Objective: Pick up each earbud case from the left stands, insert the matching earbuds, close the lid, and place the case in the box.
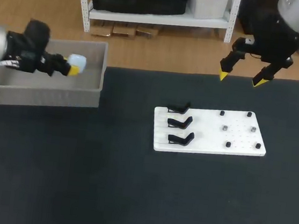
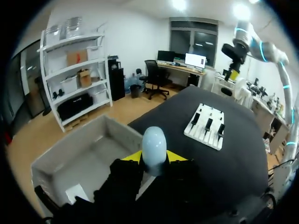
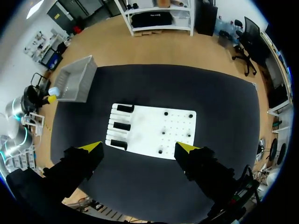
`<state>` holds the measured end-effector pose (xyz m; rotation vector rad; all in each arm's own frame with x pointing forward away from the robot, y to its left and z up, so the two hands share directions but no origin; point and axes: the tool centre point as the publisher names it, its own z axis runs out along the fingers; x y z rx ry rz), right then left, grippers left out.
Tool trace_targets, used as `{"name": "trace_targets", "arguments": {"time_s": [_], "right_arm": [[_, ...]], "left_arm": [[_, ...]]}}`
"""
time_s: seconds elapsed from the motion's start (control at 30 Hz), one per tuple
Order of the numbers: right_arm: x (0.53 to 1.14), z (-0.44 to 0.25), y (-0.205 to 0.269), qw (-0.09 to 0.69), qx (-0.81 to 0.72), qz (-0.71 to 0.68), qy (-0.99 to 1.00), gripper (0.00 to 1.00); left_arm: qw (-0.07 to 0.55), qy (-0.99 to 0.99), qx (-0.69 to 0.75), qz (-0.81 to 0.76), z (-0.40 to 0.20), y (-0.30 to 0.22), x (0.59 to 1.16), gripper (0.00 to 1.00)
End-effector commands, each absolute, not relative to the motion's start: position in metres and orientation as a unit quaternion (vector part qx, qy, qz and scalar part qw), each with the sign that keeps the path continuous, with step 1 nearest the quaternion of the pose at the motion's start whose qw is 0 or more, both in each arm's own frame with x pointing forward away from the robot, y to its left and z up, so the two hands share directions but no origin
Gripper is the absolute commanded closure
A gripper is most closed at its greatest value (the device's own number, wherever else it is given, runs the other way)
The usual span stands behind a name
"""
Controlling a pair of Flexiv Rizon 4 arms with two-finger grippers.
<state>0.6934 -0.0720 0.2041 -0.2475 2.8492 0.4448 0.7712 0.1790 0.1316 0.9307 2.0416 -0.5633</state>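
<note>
Pale-blue, egg-shaped case (image 2: 154, 148) gripped in L claw (image 2: 154, 157) over box (image 1: 43, 94); R claw (image 1: 240, 78) spread.

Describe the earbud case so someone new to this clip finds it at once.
Find the grey rectangular box beside the table's far left corner. Over it hangs the left gripper, and the pale blue egg-shaped earbud case sits pinched between its yellow tips. Its pale, rounded shell stands out from the black gripper.

No readable lettering, label, number or sign on the grey box (image 1: 43, 95) at ten o'clock or the white board (image 1: 208, 139) at three o'clock.
</note>
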Motion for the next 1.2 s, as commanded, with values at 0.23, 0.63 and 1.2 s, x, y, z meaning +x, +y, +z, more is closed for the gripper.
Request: {"name": "trace_targets", "arguments": {"time_s": [0.23, 0.63, 1.2], "right_arm": [[0.691, 0.204, -0.073, 0.126, -0.084, 0.152, 0.977, 0.0], [0.691, 0.204, -0.073, 0.126, -0.084, 0.152, 0.977, 0.0], [0.691, 0.204, -0.073, 0.126, -0.084, 0.152, 0.977, 0.0]], "left_arm": [[0.37, 0.82, 0.359, -0.249, 0.11, 0.222, 0.831, 1.0], [0.334, 0.826, 0.389, -0.234, 0.108, 0.226, 0.855, 0.0], [0.401, 0.77, 0.435, -0.239, 0.165, 0.193, 0.823, 0.0]]}}
